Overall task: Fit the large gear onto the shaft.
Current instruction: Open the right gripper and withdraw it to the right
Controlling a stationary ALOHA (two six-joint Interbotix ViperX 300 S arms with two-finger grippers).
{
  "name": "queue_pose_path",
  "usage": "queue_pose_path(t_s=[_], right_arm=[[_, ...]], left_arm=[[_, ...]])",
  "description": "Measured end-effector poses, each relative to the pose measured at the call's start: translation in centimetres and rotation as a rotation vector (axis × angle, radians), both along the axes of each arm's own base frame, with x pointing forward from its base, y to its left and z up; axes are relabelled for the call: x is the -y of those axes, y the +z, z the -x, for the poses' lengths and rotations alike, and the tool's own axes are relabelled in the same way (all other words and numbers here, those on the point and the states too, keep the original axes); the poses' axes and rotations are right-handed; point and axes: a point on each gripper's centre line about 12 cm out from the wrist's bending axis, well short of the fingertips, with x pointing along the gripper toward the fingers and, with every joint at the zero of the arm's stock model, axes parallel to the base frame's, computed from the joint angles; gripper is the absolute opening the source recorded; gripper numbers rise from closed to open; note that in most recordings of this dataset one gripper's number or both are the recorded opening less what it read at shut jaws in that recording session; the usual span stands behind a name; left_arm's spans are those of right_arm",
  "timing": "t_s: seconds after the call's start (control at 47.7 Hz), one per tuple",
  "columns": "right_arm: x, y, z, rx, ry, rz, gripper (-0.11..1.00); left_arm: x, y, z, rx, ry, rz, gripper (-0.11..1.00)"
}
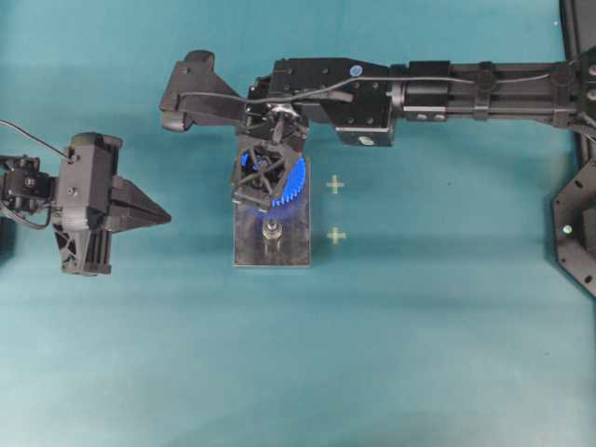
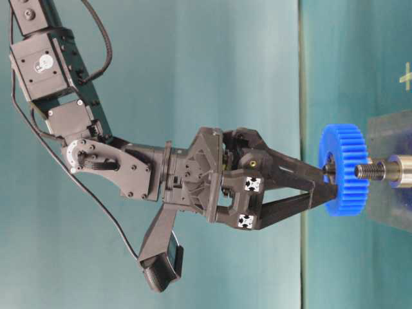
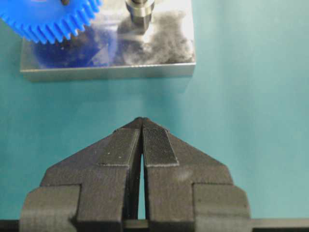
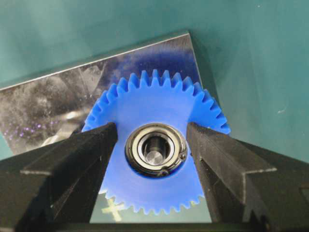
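The large gear is bright blue with a silver-and-black bearing hub. It lies flat over the far end of the grey plate, and a silver shaft end shows inside its bore. My right gripper is open directly above it, with one finger on each side of the hub. In the overhead view the gear is partly hidden under this gripper. The second shaft stands bare on the near part of the plate. My left gripper is shut and empty, to the left of the plate.
Two pale yellow cross marks lie on the teal table just right of the plate. In the left wrist view the plate's edge and the bare shaft lie ahead of the shut fingers.
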Motion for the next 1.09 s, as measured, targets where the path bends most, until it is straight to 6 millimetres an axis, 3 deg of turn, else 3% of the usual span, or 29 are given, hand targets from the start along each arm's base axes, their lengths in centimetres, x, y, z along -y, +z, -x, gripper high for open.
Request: queue_pose_path(t_s=[0.168, 0.377, 0.44, 0.671, 0.922, 1.09], right_arm=[[0.2, 1.1, -0.1, 0.004, 0.006, 0.017, 0.8], [0.2, 6.8, 1.3, 0.103, 0.002, 0.035, 0.8], [0.2, 7.6, 2.2, 0.128, -0.001, 0.039, 0.8], [-0.6, 6.2, 5.8, 0.177, -0.003, 0.047, 0.8], [-1.9, 7.2, 11.1, 0.389, -0.002, 0.074, 0.8], [-2.5, 6.8, 14.5, 0.438, -0.001, 0.079, 0.8]], left_arm=[[0.0, 0.0, 0.0, 0.005, 0.0, 0.0, 0.0], [0.0, 0.0, 0.0, 0.003, 0.0, 0.0, 0.0], [0.0, 0.0, 0.1, 0.006, 0.0, 0.0, 0.0], [0.0, 0.3, -0.1, 0.058, -0.001, 0.001, 0.0], [0.0, 0.5, -0.3, 0.077, -0.001, 0.002, 0.0], [0.0, 0.2, -0.3, 0.066, 0.0, 0.003, 0.0]])
